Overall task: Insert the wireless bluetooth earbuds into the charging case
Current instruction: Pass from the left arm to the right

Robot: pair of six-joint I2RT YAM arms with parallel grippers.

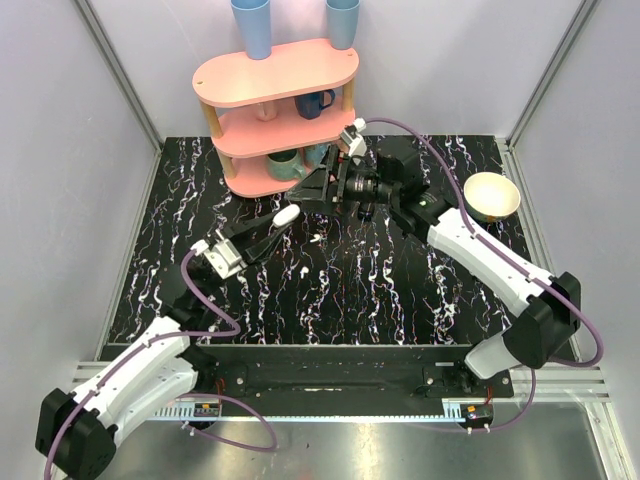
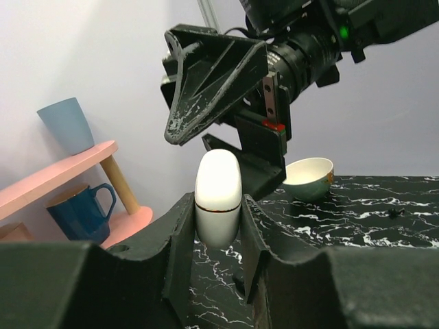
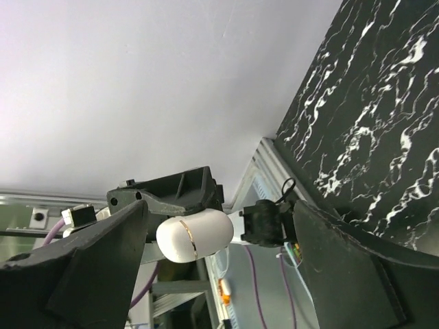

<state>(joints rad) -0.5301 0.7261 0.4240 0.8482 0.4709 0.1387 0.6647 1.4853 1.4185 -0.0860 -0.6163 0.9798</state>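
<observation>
Case, clamped in left gripper.
Right gripper: jaws wide, flanking case, holding nothing.

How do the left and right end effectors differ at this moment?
The left end effector is shut on the white charging case; the right end effector is open and empty. The left one's fingers press the case's sides; the right one's stand wide apart near the case. Both are black.
</observation>
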